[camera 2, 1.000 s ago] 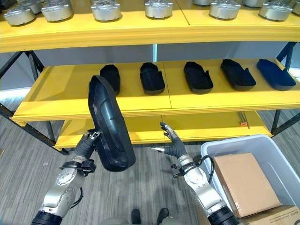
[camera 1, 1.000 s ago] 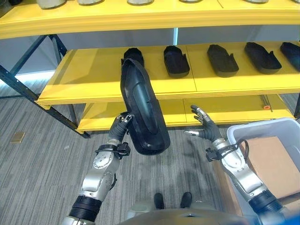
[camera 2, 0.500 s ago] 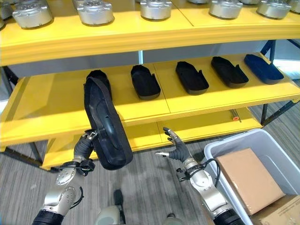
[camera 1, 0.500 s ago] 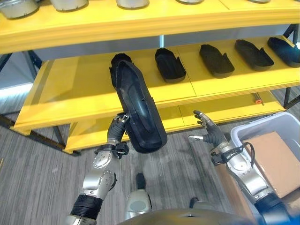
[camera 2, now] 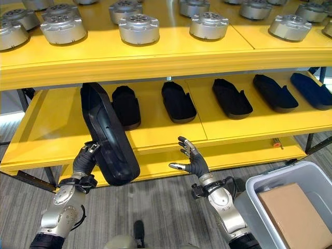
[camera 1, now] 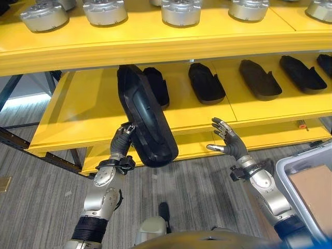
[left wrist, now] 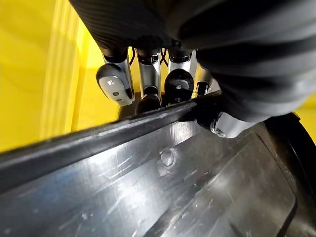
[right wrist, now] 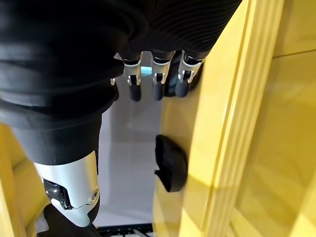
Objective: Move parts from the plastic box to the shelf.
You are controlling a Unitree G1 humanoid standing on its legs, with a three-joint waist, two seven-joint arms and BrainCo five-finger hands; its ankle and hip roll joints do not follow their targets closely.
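Left eye view: left robot hand (camera 1: 122,141) grips the upright black part (camera 1: 145,123) (right robot hand (camera 1: 227,144) open).

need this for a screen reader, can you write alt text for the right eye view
The robot's left hand holds a long black plastic part upright before the middle shelf, where five similar black parts lie in a row. Its right hand is open beside it, round metal parts line the top shelf, and a grey plastic box holds cardboard.
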